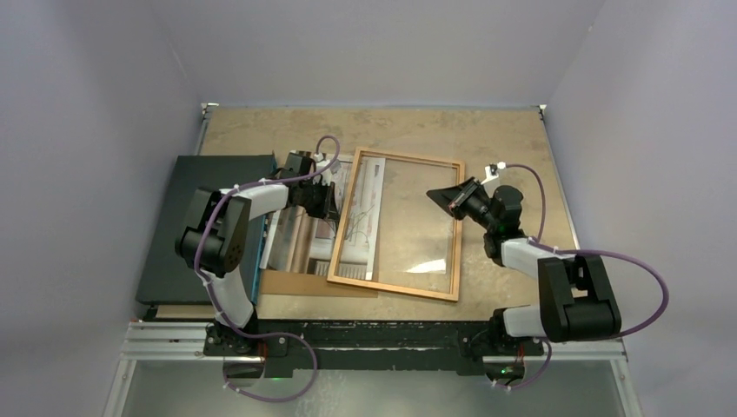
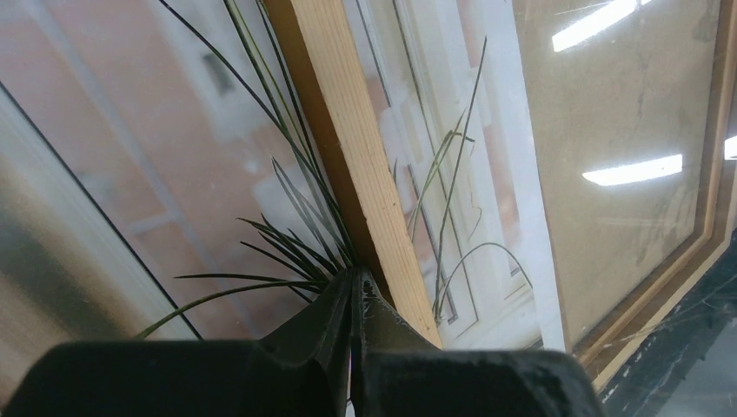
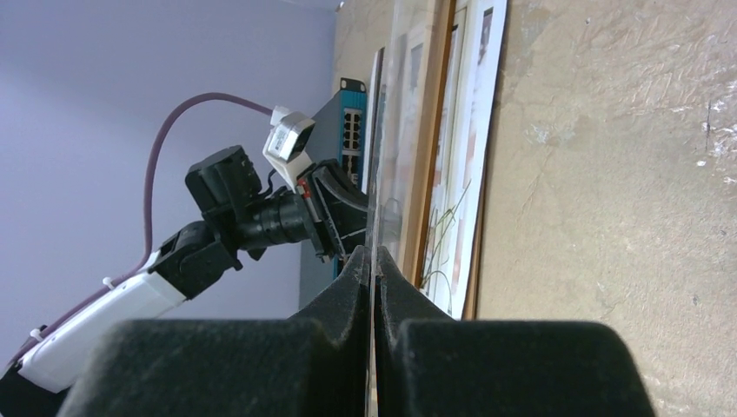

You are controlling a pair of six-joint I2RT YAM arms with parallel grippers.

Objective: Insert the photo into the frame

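The orange-brown frame [image 1: 408, 158] lies flat mid-table. The photo [image 1: 365, 204] of a spiky plant lies partly under its left rail [image 2: 348, 130], spreading to both sides of it [image 2: 174, 174]. My left gripper [image 1: 328, 207] is shut, its tips [image 2: 355, 276] down on the print's face right beside that rail. My right gripper [image 1: 432, 195] is shut on the right edge of the clear pane [image 1: 417, 234], which runs edge-on between its jaws [image 3: 374, 254] and stands tilted up [image 3: 391, 130] over the frame.
A dark flat box [image 1: 200, 226] with a blue edge fills the table's left side. A plain brown backing board [image 1: 295, 282] pokes out below the photo. The left arm [image 3: 226, 217] shows beyond the pane. Walls close in on three sides.
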